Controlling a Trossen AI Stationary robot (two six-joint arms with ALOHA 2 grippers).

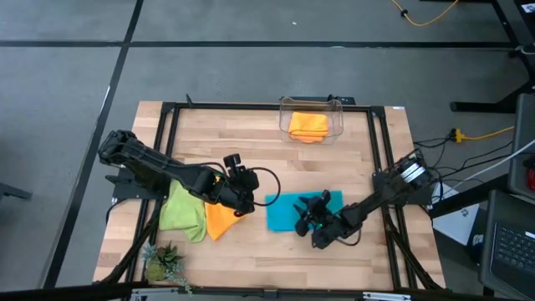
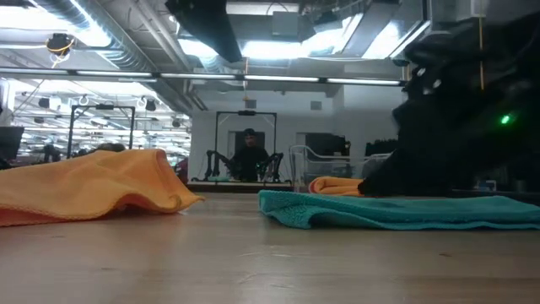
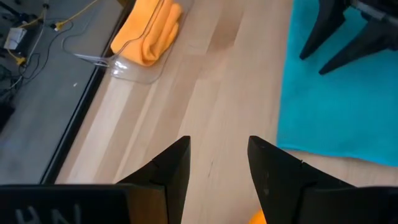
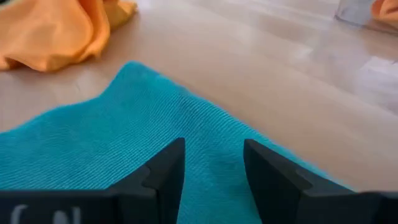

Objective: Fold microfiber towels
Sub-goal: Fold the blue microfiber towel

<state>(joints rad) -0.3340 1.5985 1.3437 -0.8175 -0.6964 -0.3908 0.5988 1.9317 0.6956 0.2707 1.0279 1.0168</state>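
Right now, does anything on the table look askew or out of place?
Mostly the loose orange towel and lime green towel: they lie crumpled and overlapping near the left hand, not flat. The turquoise towel lies flatter under the right hand. Nothing looks spilled or damaged.

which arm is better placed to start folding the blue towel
Probably the right. The right gripper hangs open directly over the turquoise towel, its fingers just above the cloth. The left gripper is open beside the towel's edge, over bare wood near the orange towel.
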